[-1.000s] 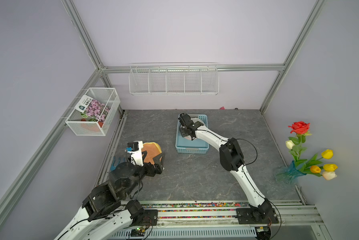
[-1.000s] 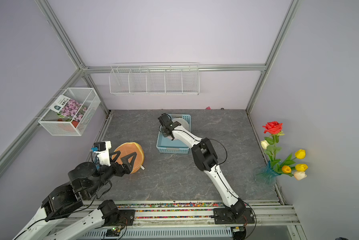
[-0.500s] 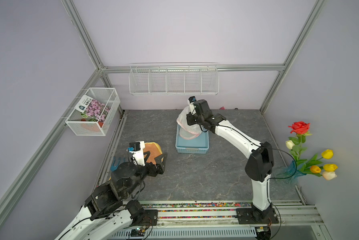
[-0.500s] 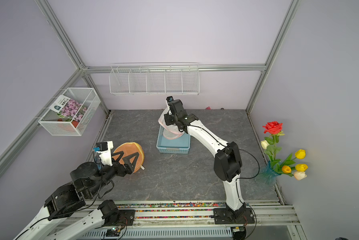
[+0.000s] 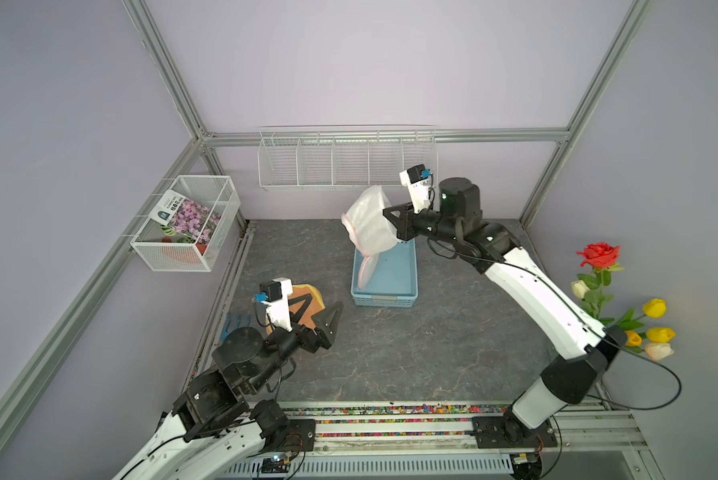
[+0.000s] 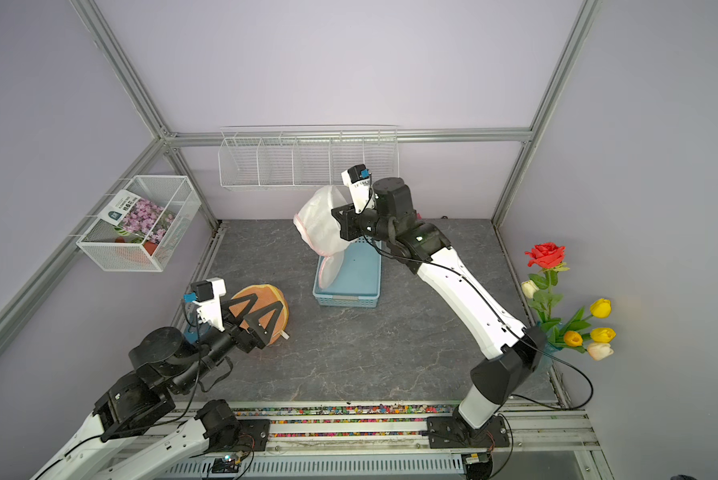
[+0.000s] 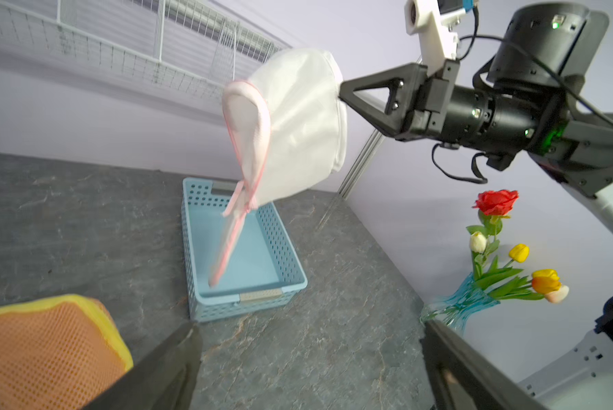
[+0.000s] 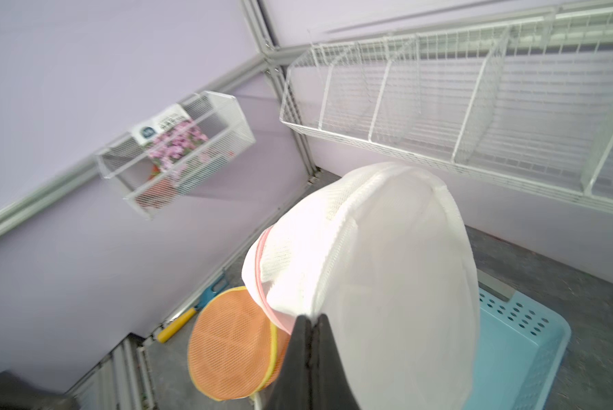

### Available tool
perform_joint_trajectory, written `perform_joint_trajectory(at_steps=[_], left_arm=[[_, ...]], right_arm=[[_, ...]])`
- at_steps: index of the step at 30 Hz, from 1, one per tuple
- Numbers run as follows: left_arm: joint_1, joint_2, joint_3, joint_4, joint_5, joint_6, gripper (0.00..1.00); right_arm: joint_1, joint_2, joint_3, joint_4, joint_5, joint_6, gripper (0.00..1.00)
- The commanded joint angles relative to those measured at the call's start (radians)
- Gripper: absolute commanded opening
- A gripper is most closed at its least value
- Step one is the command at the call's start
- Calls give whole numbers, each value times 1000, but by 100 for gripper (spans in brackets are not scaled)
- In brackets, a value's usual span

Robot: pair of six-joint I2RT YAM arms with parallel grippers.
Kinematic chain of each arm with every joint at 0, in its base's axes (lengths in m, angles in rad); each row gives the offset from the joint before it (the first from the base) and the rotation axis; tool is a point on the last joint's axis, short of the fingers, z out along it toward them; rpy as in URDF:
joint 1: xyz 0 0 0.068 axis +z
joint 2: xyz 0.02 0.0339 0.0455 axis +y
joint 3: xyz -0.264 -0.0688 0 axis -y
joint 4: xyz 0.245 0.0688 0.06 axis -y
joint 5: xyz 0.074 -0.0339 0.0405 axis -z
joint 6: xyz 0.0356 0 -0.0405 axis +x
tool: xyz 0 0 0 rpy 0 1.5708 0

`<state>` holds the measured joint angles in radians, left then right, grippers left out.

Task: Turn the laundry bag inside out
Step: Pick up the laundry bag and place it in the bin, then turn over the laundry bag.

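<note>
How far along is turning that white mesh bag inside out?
Done: the right gripper, shut on the white laundry bag, holds it above the blue basket. In hand: the bag hangs, pink-trimmed opening showing. Left: the open left gripper is apart from it; no turning yet.

Centre floor (image 5: 390, 353) bare, passable; blue basket (image 5: 384, 297) below, wire shelf (image 5: 349, 166) behind hanging laundry bag (image 5: 370, 224).

- A robot test cell in a lab, not a home: aluminium frame posts (image 5: 175, 87) hold plain lilac wall panels (image 5: 370, 62).
- The left arm (image 5: 241, 347) and right arm (image 5: 532, 291) are bolted to a rail (image 5: 411, 440) fronting the grey stone-look worktop (image 5: 390, 353).
- Household touches are few: a wall-hung wire rack (image 5: 336, 166), a wire basket (image 5: 182, 257), and flowers (image 5: 598, 255) in a vase.
</note>
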<state>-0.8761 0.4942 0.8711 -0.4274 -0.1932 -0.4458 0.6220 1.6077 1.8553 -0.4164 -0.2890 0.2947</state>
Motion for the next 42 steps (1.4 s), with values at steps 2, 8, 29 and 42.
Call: perform_joint_trajectory(at_steps=[2,8,29,42], left_arm=[[0,55,156,2,7,58,98],[0,96,157,21,142,47,90],[40,61,-268,497,206,-23,100],[414,177,-570,1447,607,-438,100]], right_arm=[[2,-99,-45,-43,-163,53,0],[2,-262,-261,119,-275,178,0],[31,-490,-618,600,-424,556,0],[160,-490,-604,742,-384,624,0]])
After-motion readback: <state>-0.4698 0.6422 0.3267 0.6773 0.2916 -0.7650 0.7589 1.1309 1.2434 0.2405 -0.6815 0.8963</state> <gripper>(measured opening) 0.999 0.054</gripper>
